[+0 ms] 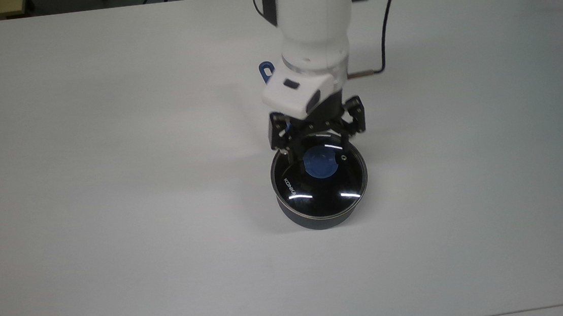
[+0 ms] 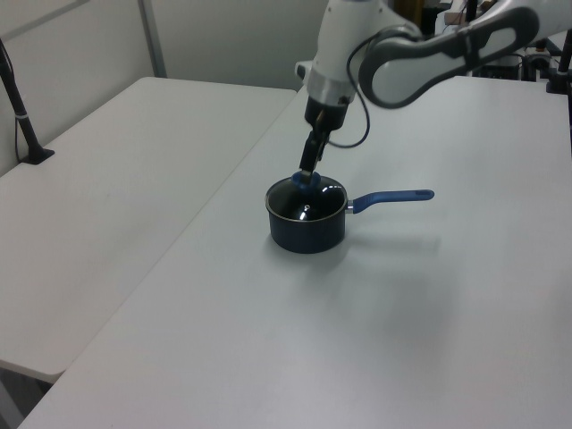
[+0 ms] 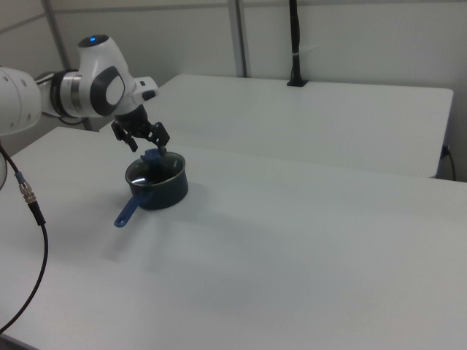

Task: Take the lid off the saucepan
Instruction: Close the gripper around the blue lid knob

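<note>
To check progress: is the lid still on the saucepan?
On. The lid lies flat on the saucepan rim.

In the frame's left half, a white robot arm (image 3: 87, 84) holds its black gripper (image 3: 150, 146), fingers spread, just above the blue-knobbed lid (image 3: 152, 166) on a dark saucepan (image 3: 162, 191).

The white arm reaches down, its black pincer (image 1: 317, 147) pointing downward with fingers spread wide apart
</note>
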### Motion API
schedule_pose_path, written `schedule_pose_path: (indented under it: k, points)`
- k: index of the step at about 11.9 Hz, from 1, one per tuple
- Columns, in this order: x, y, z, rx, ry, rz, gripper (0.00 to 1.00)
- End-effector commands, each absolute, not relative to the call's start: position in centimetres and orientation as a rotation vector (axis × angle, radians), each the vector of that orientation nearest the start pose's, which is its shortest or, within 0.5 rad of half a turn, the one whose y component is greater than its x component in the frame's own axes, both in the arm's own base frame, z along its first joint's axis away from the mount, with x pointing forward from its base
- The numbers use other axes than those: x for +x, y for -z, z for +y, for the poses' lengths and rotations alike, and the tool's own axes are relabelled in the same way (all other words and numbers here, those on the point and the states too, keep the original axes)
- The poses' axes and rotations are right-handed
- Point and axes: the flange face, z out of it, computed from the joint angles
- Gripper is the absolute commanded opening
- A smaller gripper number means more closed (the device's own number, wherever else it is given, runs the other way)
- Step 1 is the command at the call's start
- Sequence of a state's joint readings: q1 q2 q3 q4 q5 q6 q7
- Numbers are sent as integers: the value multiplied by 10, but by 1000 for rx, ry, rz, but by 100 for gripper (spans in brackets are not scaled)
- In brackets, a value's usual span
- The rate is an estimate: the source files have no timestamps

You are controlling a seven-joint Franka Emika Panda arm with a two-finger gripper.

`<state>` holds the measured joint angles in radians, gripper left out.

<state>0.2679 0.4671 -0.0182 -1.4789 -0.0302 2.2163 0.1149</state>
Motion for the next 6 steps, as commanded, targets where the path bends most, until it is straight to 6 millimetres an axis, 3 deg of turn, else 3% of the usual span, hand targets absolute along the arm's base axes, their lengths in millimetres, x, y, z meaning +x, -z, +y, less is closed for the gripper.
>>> schedule_pose_path:
  k: [1,3,6]
  points:
    - [703,-418,194,-3080,456,-179,100]
    - [703,-417,194,-3081,460,-175,97]
    - [704,-417,195,-3077,475,-178,76]
